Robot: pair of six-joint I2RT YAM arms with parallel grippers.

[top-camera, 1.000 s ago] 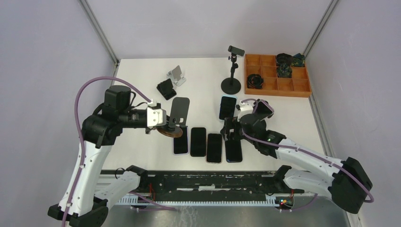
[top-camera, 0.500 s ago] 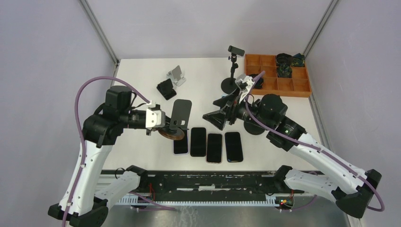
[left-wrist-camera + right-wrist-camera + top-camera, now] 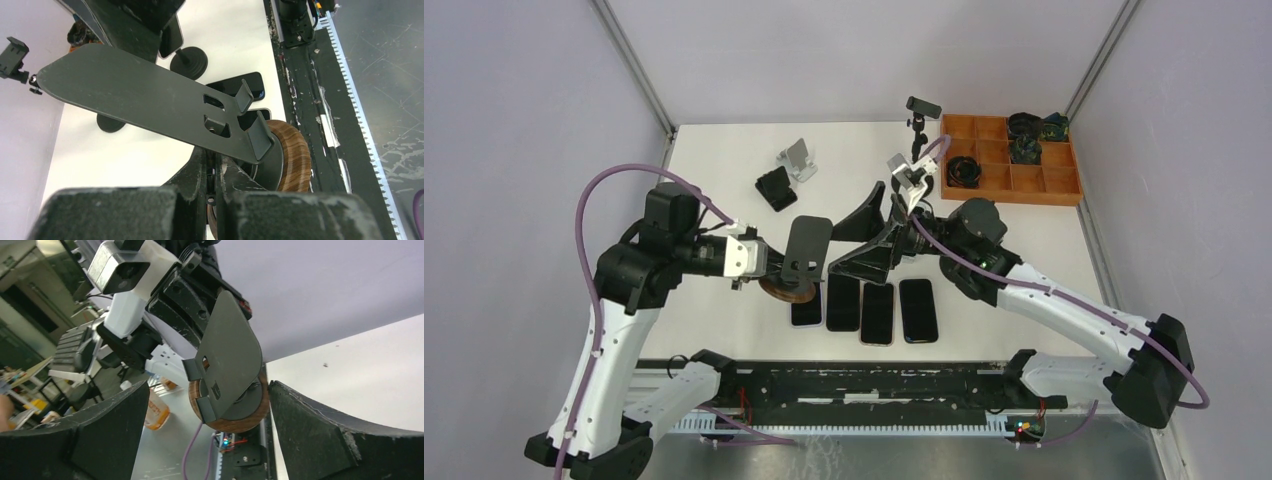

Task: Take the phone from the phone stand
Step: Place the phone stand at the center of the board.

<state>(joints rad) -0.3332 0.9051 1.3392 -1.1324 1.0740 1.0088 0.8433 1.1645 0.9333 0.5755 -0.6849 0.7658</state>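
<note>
I am holding the stand (image 3: 807, 247) off the table (image 3: 714, 190), my left gripper (image 3: 216, 167) pinched tight on its neck. My right gripper (image 3: 846, 243) is hanging spread wide beside it, gripping nothing. The stand is showing bare; the phones (image 3: 877, 312) are lying flat below. I should be steadying the left and closing the right on the stand's back plate.

right gripper (image 3: 208, 390): jaws wide apart; phone stand (image 3: 227, 372): between them; dark plate (image 3: 235, 332): facing camera
</note>
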